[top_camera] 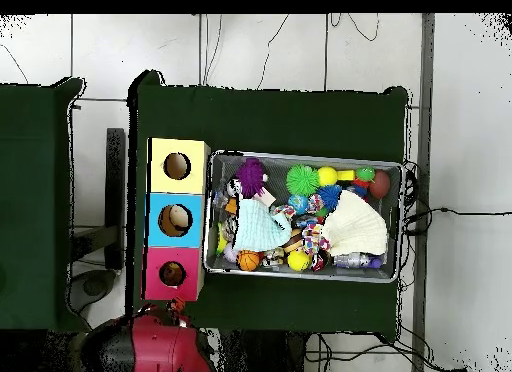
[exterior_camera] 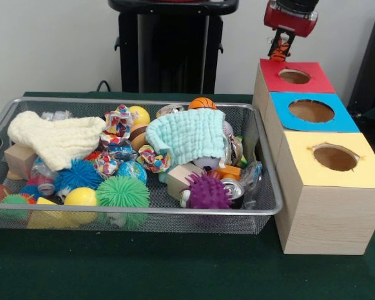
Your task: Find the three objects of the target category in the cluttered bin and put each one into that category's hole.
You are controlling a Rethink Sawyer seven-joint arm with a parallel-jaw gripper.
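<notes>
My gripper (exterior_camera: 280, 44) hangs at the top right, shut on a small orange tiger plush with black stripes (exterior_camera: 279, 52). The plush dangles just above the far left edge of the red-topped box, a little behind its round hole (exterior_camera: 294, 76). In the overhead view the gripper (top_camera: 176, 309) is just below the red top, and the hole (top_camera: 172, 274) shows something orange-brown inside. The silver wire-mesh bin (exterior_camera: 144, 101) lies to the left, full of clutter; it also shows in the overhead view (top_camera: 300, 155). No other plush animal shows in it.
The blue-topped hole (exterior_camera: 311, 110) and the yellow-topped hole (exterior_camera: 335, 157) follow toward the camera. The bin holds a mint cloth (exterior_camera: 186, 134), a cream cloth (exterior_camera: 56, 137), a purple spiky ball (exterior_camera: 207, 190), a green spiky ball (exterior_camera: 123, 192) and a small basketball (exterior_camera: 202, 103). The black pedestal (exterior_camera: 172, 44) stands behind.
</notes>
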